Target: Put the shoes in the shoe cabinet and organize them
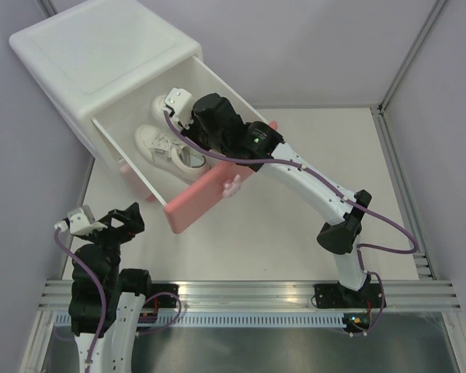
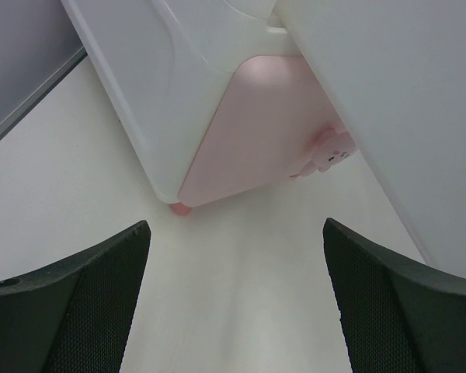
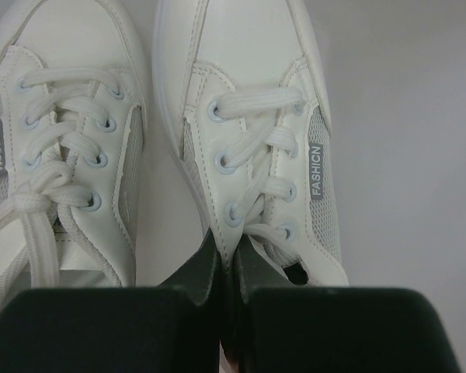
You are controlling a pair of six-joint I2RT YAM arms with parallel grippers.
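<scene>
Nearest: right gripper [image 3: 231, 252], black fingers pressed together, pinching the side edge of the held shoe's opening just behind its last lace crossing. Toe points away from the wrist camera. White upper, white flat laces, grey mesh side panel with a small grey tag reading FASHICN.

Neighbour shoe [image 3: 62, 140] lies just beside it, parallel, toe the same way, with the same tag on its outer side. Its laces are knotted loosely. Only a narrow strip of white shows between the two; cannot tell whether their soles touch.

Both shoes sit in the upper drawer [image 1: 214, 84], sole down, held one on the far side, neighbour nearer the arm bases. Bare drawer floor lies beyond the held shoe. Drawer stands pulled well out of the shoe cabinet [image 1: 101, 54], its darker pink front [image 1: 202, 200] toward the arms, with a bunny knob [image 1: 232, 185] on its face. Right arm reaches over that front and down into the drawer.

Left gripper [image 2: 234, 227]: fingers spread wide, nothing between them, hovering well above the bench [image 1: 295, 225] at the near left, apart from the cabinet. Its wrist camera faces the pale pink lower front [image 2: 248, 132], which is closed and carries its own bunny knob. One pink foot [image 2: 181, 207] shows at the cabinet's corner, resting on the bench.
</scene>
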